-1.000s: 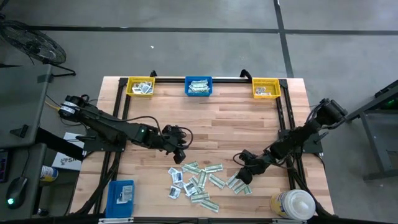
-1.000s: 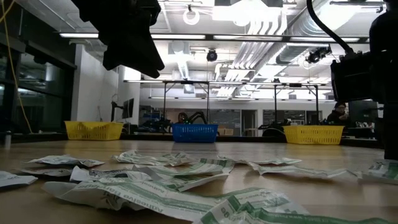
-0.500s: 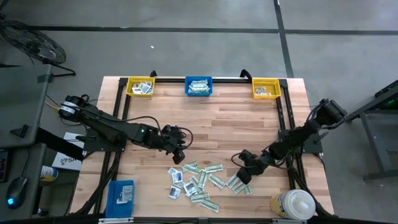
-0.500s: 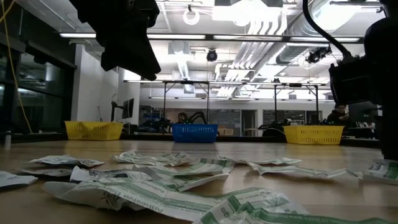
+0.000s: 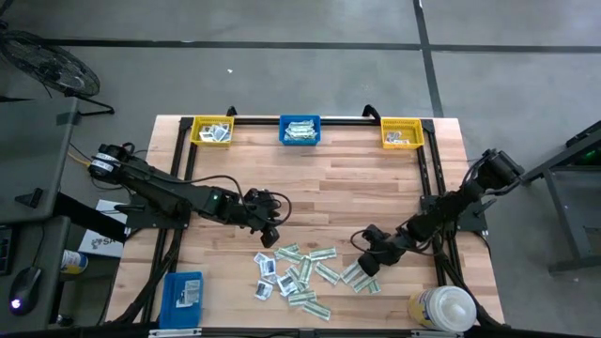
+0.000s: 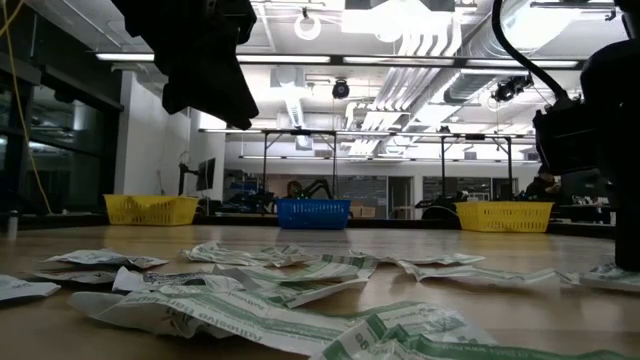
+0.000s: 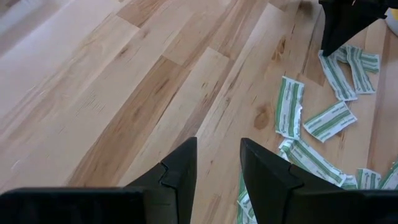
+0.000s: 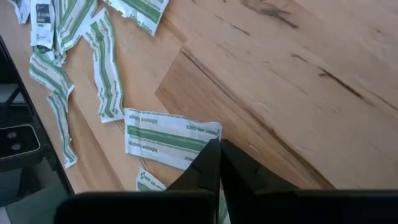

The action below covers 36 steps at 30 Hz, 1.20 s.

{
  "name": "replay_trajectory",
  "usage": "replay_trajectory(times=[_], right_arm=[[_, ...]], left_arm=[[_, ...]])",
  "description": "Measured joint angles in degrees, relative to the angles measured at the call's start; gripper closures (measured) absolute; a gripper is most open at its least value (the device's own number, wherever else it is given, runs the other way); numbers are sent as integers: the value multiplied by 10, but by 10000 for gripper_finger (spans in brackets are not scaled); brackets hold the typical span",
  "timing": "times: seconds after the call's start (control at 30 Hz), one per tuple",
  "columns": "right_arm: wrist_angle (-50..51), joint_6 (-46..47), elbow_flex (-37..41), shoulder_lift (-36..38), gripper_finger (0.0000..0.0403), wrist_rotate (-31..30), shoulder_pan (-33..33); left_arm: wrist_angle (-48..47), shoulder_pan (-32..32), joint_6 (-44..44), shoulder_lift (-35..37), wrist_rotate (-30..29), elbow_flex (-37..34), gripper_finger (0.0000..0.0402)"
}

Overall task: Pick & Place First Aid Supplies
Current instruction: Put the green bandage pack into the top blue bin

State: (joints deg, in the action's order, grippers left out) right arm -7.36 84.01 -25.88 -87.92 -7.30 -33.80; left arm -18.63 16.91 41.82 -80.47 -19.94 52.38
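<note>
Even, bright overhead light; glaring ceiling lamps (image 6: 420,18) and blurred foreground packets (image 6: 250,310) in low view.

In the high view, the contents of the two yellow bins (image 5: 211,130) (image 5: 401,134) and the blue bin (image 5: 300,130), far beyond both grippers, are too small to tell apart. The printing on the packets (image 5: 302,275) between the grippers is equally unreadable. The white-capped bottle (image 5: 443,309), near the right gripper (image 5: 362,267), is just above the bottom edge. From the right wrist, the closed fingers (image 8: 208,165) cover the corner of a green-striped strip (image 8: 168,138), so whether they pinch it cannot be told. In the low view, the left gripper (image 6: 205,55) is a dark shape cut by the top edge, its fingertips indistinct.
</note>
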Motion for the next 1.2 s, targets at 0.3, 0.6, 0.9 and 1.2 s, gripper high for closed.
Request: replay_trajectory(times=[0.3, 0.6, 0.9, 1.2], right_arm=[[19, 6, 3, 45, 402, -45, 1], [196, -11, -53, 135, 403, -74, 1], [320, -100, -154, 170, 403, -196, 12], [325, -290, -254, 170, 403, -300, 53]], left_arm=[[-3, 0, 0, 0, 11, 0, 280], [-3, 0, 0, 0, 13, 0, 280], [141, 0, -29, 0, -20, 0, 280], [281, -27, -116, 0, 39, 0, 279]])
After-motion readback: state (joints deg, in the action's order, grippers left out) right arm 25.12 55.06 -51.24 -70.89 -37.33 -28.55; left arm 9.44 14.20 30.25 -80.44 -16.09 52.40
